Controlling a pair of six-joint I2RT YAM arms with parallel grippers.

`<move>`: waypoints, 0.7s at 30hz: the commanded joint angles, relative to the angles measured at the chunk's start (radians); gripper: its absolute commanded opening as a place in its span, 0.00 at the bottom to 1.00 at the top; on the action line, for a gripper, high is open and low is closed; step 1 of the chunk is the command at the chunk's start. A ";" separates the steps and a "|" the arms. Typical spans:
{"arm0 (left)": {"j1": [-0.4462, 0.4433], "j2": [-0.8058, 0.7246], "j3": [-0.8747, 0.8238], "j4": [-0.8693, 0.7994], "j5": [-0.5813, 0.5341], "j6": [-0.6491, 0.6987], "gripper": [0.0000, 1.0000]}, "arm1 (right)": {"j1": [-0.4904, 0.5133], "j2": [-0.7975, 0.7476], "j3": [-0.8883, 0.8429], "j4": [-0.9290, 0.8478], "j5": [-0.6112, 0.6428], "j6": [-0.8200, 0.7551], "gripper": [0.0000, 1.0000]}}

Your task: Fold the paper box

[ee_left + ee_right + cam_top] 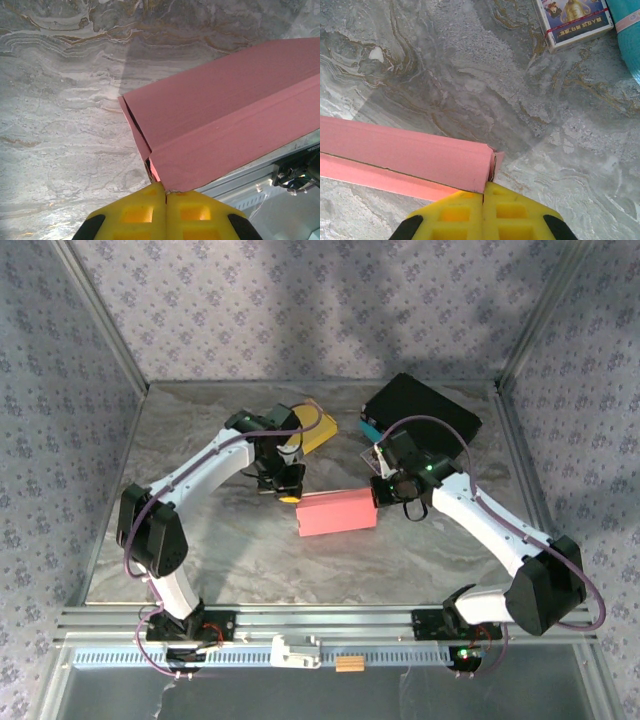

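- Pink cardboard box (337, 512) lies flat near the middle of the marble worktop (200, 550), its long side running roughly from 9 to 3 o'clock in the top view.
- Both wrists hang over the box ends in the top view, so the fingertips are hard to make out there. The left fingers (288, 490) are at the box's 10 o'clock corner and the right fingers (383, 495) at its 2 o'clock corner.
- In the left wrist view the box (225, 125) runs off the frame at 3 o'clock. A dark slit shows at its near end, where a flap sits not quite flush.
- The left fingers (172, 202) are nearly shut, with the box's thin cardboard between them. Their tips are against the box's nearest corner, which sits at 12 o'clock from them.
- In the right wrist view the box (405, 152) is cut off at 9 o'clock. A small end flap stands slightly ajar at its right end.
- The right fingers (492, 202) are likewise nearly shut on the thin cardboard, their tips touching the box's bottom corner at 12 o'clock.
- Beyond the box, a card pack (575, 17) and a teal object (630, 30) are each cut by the frame edge. A black case (420, 410) lies at 1 o'clock on the worktop, and a yellow object (318, 428) is partly hidden behind the left arm.
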 commanded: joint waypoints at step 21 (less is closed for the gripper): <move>-0.144 -0.248 -0.345 0.316 -0.248 0.006 0.00 | 0.010 -0.118 -0.084 -0.016 -0.061 0.149 0.29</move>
